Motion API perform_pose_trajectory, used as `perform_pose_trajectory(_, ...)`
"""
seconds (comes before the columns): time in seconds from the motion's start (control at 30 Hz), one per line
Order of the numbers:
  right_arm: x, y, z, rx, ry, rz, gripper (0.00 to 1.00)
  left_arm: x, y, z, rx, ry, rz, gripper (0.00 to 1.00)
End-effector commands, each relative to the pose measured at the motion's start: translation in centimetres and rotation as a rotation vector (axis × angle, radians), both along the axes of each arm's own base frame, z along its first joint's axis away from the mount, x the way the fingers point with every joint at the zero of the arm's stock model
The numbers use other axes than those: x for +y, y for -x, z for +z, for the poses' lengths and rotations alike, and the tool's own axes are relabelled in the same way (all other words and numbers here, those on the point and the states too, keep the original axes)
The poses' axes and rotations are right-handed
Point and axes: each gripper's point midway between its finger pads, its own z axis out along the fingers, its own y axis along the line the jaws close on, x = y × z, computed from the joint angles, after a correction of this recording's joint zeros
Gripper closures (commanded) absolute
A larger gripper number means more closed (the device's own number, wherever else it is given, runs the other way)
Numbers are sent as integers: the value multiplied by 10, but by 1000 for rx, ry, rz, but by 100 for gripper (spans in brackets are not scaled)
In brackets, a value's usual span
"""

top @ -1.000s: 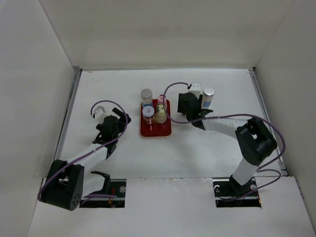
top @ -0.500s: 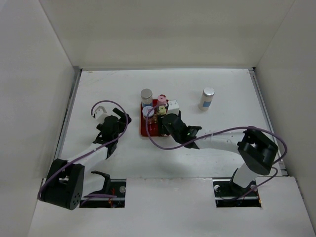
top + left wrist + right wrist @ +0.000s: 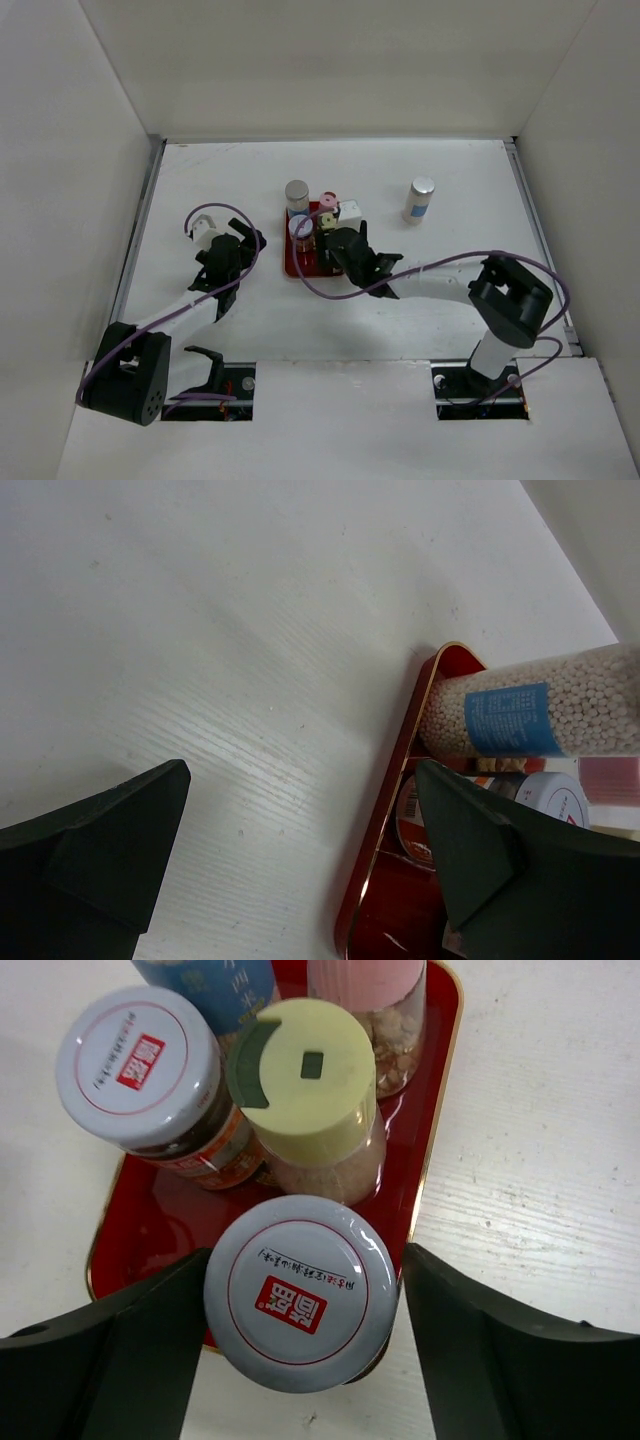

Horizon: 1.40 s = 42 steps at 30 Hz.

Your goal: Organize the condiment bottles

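One white-lidded bottle (image 3: 300, 1305) stands on the red tray (image 3: 150, 1230), ungripped, inside the released right tool (image 3: 305, 1260).

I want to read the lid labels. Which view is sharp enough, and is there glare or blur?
Right wrist: the white-lidded bottle is sharp, its red logo clear, no glare. Left wrist: the red tray is crisp, lids mostly hidden. Top external: even light, lids too small.

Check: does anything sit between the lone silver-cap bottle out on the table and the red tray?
Yes: the right gripper hangs over the red tray's right side, on the line from the silver-cap bottle. Nothing else visible stands between them.
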Motion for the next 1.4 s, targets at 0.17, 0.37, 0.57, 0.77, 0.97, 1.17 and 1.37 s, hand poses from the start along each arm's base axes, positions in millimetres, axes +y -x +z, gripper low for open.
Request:
perform_pose_trajectory(0.17, -35, -10, 115, -218, -160, -68, 10, -1, -4, 11, -46, 24, 3, 0)
perform_pose_trajectory(0.37, -136, -50, 154, -300, -179, -327, 7, -2, -5, 11, -48, 23, 1, 0)
perform_pose_trajectory(0.57, -240, -109, 148, -281, -15, -618, 0, -5, -5, 11, -46, 25, -6, 0)
perform_pose_trajectory(0.77, -238, -140, 120, -190, 19, -573, 0, -2, -4, 12, -52, 26, 0, 0)
perform_pose_trajectory(0.97, -236, -159, 92, -123, 40, -554, 1, -3, -5, 10, -46, 26, -3, 0)
perform_pose_trajectory(1.17, -239, -167, 78, -97, 42, -569, 29, -2, -5, 10, -44, 27, -2, 0)
perform_pose_trajectory(1.37, -224, -142, 149, -257, -46, -545, 48, -1, -5, 10, -45, 29, 1, 0)
